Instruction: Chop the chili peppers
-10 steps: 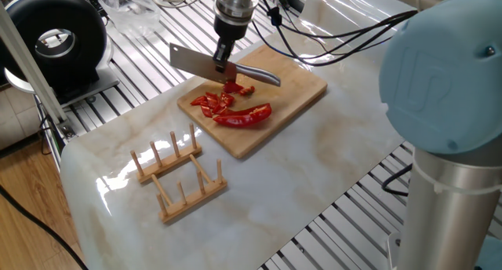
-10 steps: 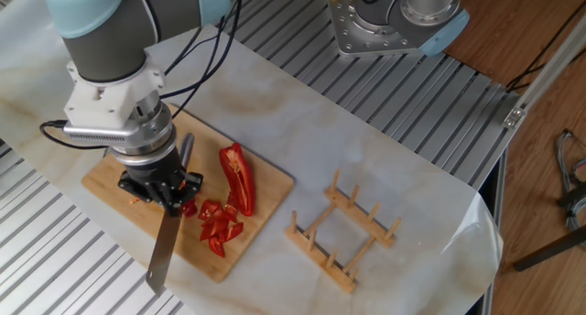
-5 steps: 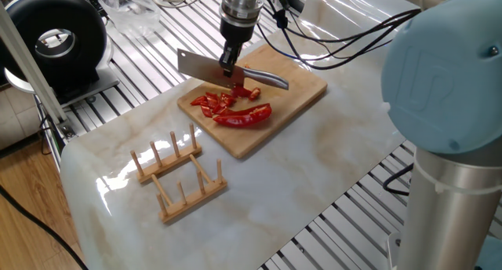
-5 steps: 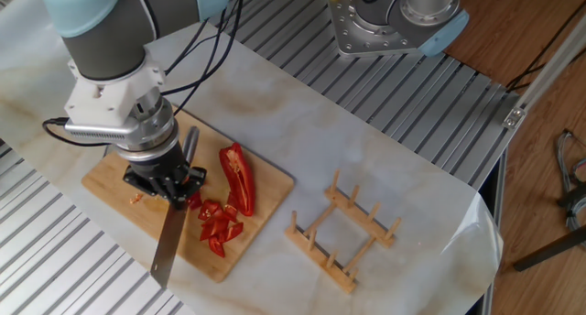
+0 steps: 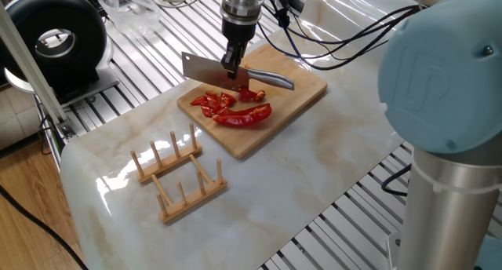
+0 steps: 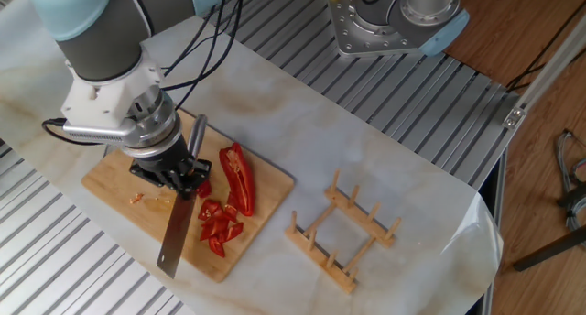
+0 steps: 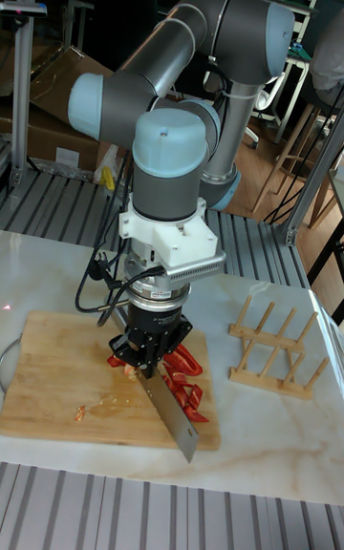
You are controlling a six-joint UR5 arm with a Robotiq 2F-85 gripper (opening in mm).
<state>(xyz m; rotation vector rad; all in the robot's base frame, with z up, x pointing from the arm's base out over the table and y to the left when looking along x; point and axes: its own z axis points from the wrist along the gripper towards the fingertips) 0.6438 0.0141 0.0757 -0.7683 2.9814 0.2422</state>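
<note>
A wooden cutting board (image 5: 302, 87) (image 6: 110, 182) (image 7: 48, 388) lies on the marble table. On it are red chili peppers: one long curved half (image 5: 245, 115) (image 6: 238, 176) and several cut pieces (image 5: 210, 103) (image 6: 218, 225) (image 7: 189, 393). My gripper (image 5: 232, 64) (image 6: 174, 173) (image 7: 151, 354) is shut on the top of a cleaver's blade, just in front of the handle. The blade hangs just above the cut pieces, over the board's edge. A few small red bits (image 6: 135, 199) (image 7: 105, 404) lie on the board's bare side.
A wooden dish rack (image 5: 176, 176) (image 6: 343, 233) (image 7: 272, 340) stands on the table beside the board. A black round device (image 5: 55, 38) sits on the slatted frame at the far left. Cables (image 5: 329, 34) trail behind the arm.
The gripper and cleaver have shifted along the board toward the long pepper half. The pepper piece by the blade has shifted with it; the other peppers have not moved.
</note>
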